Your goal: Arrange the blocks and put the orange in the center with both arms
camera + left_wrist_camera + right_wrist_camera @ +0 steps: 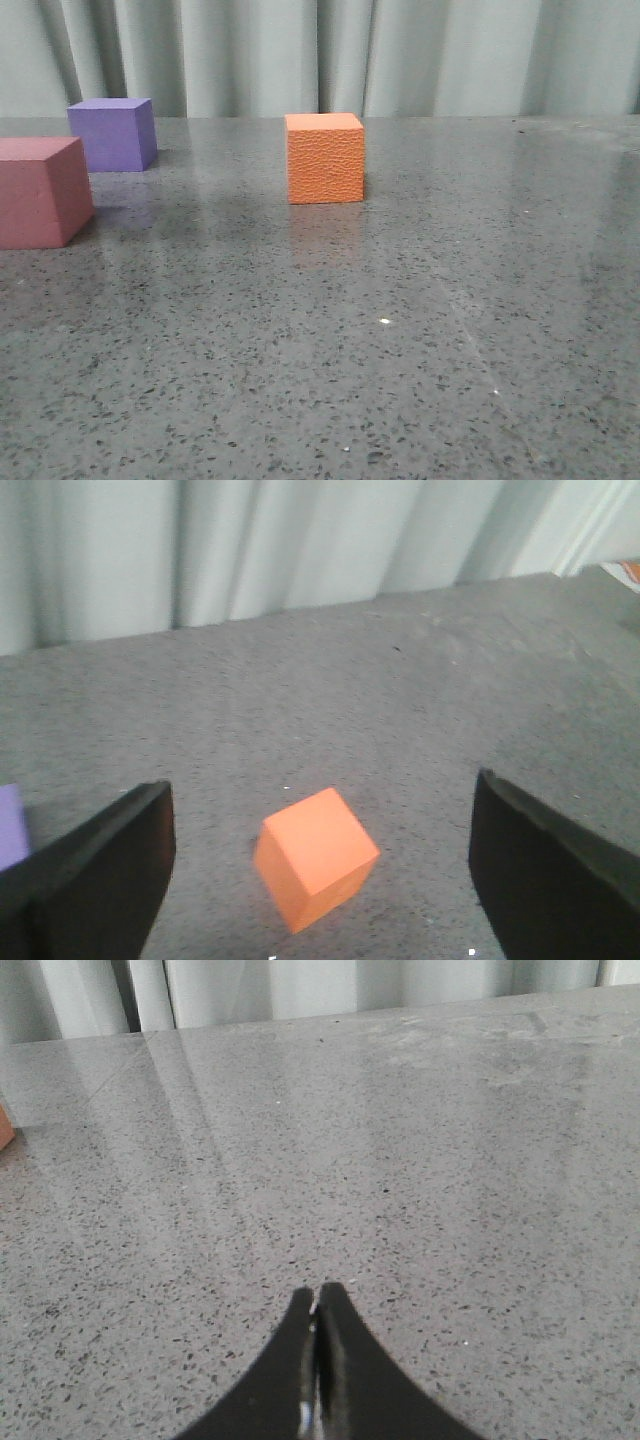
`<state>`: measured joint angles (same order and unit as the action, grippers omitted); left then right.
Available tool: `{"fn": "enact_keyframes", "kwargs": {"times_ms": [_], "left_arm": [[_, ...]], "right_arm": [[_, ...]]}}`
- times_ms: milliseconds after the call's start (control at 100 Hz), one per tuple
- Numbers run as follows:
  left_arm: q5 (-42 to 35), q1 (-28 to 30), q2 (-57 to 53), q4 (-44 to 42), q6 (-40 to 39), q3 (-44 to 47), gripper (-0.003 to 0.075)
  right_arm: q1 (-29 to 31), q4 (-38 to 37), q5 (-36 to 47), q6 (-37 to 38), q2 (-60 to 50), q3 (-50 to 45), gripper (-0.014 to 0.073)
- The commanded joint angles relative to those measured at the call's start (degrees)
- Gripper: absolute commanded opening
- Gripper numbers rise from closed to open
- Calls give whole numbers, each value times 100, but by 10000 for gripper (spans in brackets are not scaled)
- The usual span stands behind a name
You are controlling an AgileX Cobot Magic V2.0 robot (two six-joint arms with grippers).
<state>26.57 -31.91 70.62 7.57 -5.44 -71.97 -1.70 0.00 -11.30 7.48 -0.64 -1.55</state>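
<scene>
since the left hand (320,880) is wide open and empty, still high up and short of the skewed orange cube (315,858), it should turn square before closing.

Pebbled matte orange cube (325,158) on a glossy, speckled stone-like table (420,330).

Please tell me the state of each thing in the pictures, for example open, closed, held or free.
Orange cube: free on the table, upright, touching nothing.
Purple cube: free, upright, far left.
Pinkish-red cube: free, upright, at the left edge, apart from the purple one.
Left gripper: jaws wide open, empty, the orange cube lying well below them.
Right gripper: jaws shut, holding nothing.
</scene>
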Motion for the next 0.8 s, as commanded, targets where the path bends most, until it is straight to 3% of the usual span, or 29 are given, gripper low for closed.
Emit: {"fn": "enact_keyframes", "kwargs": {"times_ms": [0,200,400,520,790], "left_arm": [[-460,-335,538,-435,-558,-605,554],[484,-666,2072,-2109,-2487,-2026,554],[2164,-1446,3325,-4461,-3849,-3449,555],[2363,-1633,3782,-4647,-4092,-3962,555],[2805,-1649,3937,-4899,-5337,-4016,555]], "right_arm": [[42,-52,483,-51,-123,79,-67],[42,-52,483,-51,-123,79,-67],[42,-52,483,-51,-123,79,-67],[42,-52,483,-51,-123,79,-67],[42,-52,483,-51,-123,79,-67]]}}
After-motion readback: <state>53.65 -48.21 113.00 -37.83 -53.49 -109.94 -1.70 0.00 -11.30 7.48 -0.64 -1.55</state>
